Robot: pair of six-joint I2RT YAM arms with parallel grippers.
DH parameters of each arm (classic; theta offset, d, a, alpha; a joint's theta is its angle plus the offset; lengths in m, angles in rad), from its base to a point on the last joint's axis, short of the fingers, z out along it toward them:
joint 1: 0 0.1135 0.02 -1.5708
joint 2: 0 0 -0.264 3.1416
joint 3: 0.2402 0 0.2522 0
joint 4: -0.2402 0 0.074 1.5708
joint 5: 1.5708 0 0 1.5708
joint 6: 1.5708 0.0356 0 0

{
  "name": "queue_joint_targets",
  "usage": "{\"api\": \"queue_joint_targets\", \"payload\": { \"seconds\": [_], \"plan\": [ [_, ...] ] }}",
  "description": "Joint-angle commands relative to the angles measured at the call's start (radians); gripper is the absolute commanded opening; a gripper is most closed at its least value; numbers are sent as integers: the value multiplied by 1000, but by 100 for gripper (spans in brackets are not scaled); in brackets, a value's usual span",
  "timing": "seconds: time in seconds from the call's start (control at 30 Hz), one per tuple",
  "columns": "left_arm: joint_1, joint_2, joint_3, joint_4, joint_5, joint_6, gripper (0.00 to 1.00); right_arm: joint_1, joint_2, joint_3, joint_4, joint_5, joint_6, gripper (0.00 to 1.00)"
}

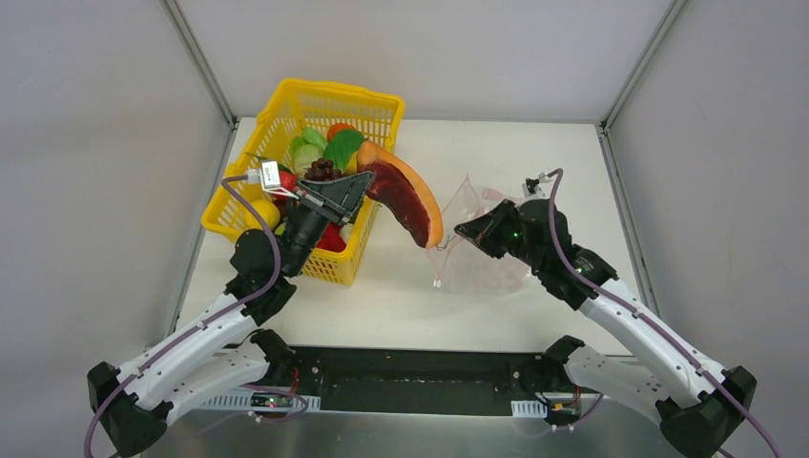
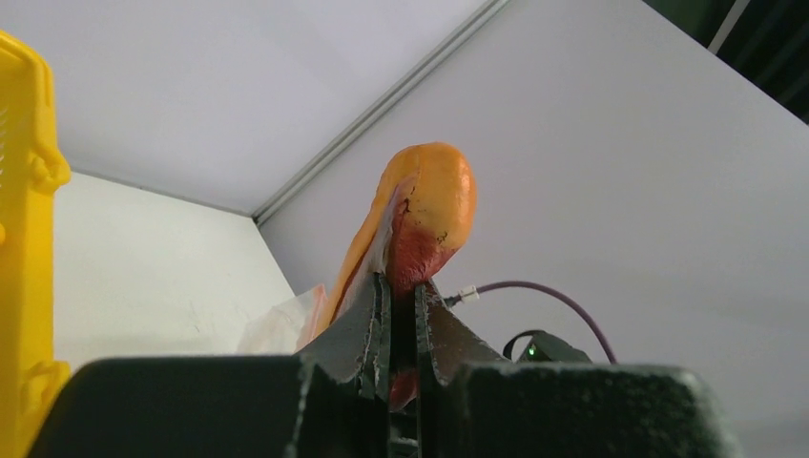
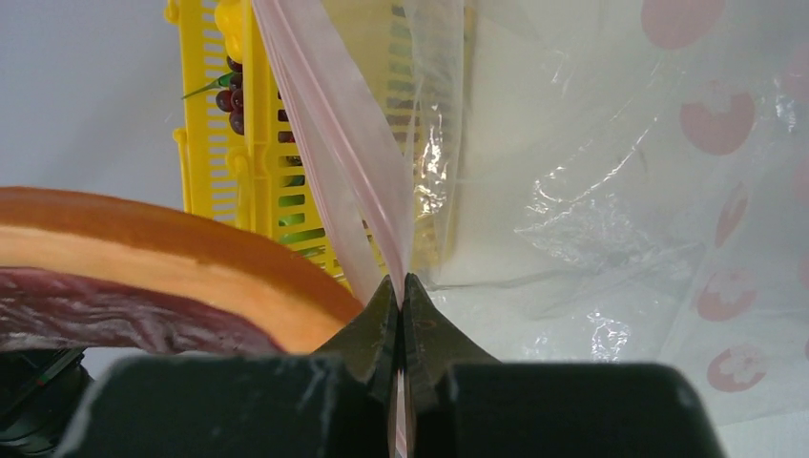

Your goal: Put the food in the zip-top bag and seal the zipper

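Note:
My left gripper (image 1: 365,181) is shut on the end of a long orange-rimmed, dark red toy fruit slice (image 1: 405,196) and holds it in the air between the basket and the bag, its far tip near the bag's mouth. In the left wrist view the slice (image 2: 429,205) rises from between the fingers (image 2: 367,324). My right gripper (image 1: 465,229) is shut on the pink-red zipper strip (image 3: 334,134) of the clear zip-top bag (image 1: 487,262) and holds that mouth edge lifted. The bag's body (image 3: 591,191) hangs from it above the table. The slice (image 3: 143,258) shows just left of my right gripper (image 3: 402,279).
A yellow mesh basket (image 1: 315,91) stands at the back left with leafy greens (image 1: 329,145), purple grapes (image 1: 321,170), a yellow lemon (image 1: 267,212) and a red piece (image 1: 331,239). It also shows in the right wrist view (image 3: 286,191). White walls enclose the table.

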Motion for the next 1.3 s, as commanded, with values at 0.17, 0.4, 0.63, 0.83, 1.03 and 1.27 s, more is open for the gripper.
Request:
{"api": "queue_joint_targets", "payload": {
  "seconds": [0.17, 0.4, 0.63, 0.83, 1.03, 1.27],
  "plan": [
    [-79, 53, -45, 219, -167, 129, 0, -3, -30, -14, 89, -46, 65, 0],
    [-164, 131, -46, 308, -191, 188, 0, -3, -26, -16, 158, -78, 165, 0],
    [-254, 158, -38, 256, -226, 264, 0, -3, -41, -11, 200, -21, 217, 0],
    [-275, 175, -27, 164, -192, 217, 2, -3, -60, -12, 209, -19, 189, 0],
    [-287, 179, 76, -135, -160, 180, 45, -3, -73, -21, 186, 18, 157, 0],
    [-286, 135, 217, -393, -131, 273, 82, -4, -76, 8, 193, -19, 81, 0]
  ]
}}
